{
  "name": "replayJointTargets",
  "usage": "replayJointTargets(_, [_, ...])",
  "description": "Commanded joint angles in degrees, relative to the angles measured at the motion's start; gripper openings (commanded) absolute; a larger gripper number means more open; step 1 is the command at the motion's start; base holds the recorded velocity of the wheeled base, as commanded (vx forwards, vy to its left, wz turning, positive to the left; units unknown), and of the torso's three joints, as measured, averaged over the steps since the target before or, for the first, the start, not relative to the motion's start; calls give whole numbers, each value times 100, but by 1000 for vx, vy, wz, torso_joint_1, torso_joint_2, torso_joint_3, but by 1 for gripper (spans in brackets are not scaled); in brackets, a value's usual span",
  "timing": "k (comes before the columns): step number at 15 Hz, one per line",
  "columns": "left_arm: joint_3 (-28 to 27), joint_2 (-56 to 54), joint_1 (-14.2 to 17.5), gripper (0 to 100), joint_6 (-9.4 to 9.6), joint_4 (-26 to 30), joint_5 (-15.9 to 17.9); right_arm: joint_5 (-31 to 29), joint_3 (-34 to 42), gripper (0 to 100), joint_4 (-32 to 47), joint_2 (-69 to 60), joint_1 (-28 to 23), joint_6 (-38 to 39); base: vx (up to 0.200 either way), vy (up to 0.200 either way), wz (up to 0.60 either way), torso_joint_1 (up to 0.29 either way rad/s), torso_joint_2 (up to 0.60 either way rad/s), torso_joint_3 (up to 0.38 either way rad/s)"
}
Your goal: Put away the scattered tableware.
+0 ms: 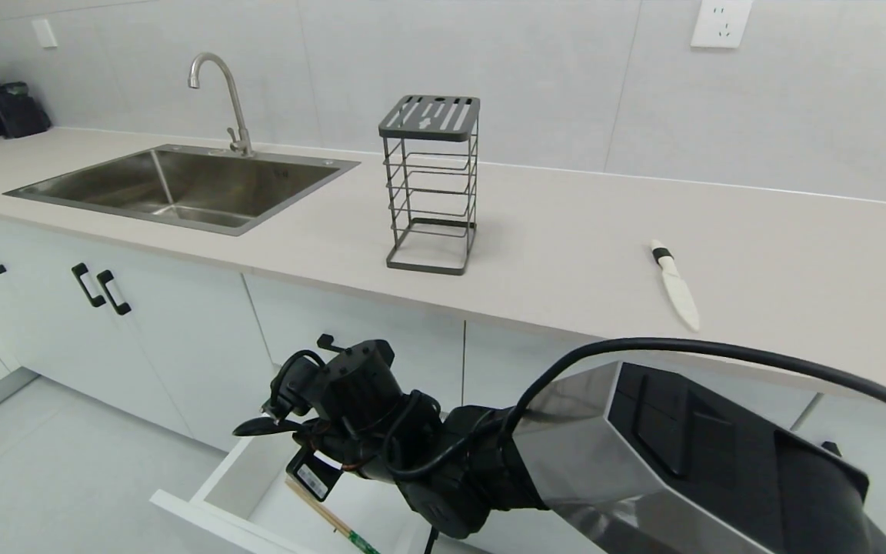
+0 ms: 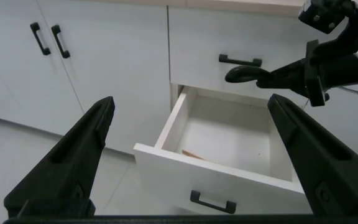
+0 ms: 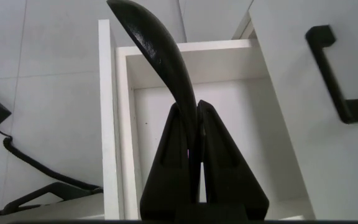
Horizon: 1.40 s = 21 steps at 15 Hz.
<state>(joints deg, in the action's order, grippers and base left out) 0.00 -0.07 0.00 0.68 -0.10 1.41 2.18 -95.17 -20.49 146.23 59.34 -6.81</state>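
"Right gripper [image 1: 298, 422] was nearest, wasn't it? What was it up to?"

"It was clenched on a black spoon [image 1: 258, 425], pinching the handle. The bowl end stuck out ahead of the fingers [image 3: 219, 155]. It hung above the open drawer [image 1: 212, 500], and the spoon touched neither the walls nor the floor."

"Was there anything in the drawer?"

"A pair of chopsticks with green ends lay on the drawer's floor, below the spoon."

"And the left gripper [image 2: 191, 109]?"

"Released, with nothing in it. Its fingers were spread wide and it faced the drawer's front panel from out in the room. From there the spoon showed up above the drawer."

"Where was the other tableware?"

"A white knife [image 1: 675, 285] with a black band lay flat on the desk [image 1: 566, 254], higher than the drawer and well off to its right. A wire rack [image 1: 431, 185] stood upright on the desk, above the drawer and farther back. The sink [image 1: 89, 196] was set into the desk, up and to the drawer's left."
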Motion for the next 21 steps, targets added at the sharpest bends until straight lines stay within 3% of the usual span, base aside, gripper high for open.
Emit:
replayJointTargets(1, [0,7,0,100,2,1,-1,2,-195,0,1,187,-11,-4,0,0,0,-232,491,261])
replayJointTargets(13, [0,7,0,100,2,1,-1,-51,-1030,0,283,653,-169,-39,0,0,0,-205,448,238])
replayJointTargets(21, [0,7,0,100,2,1,-10,-60,-1372,0,485,908,-257,-83,0,0,0,-20,52,34])
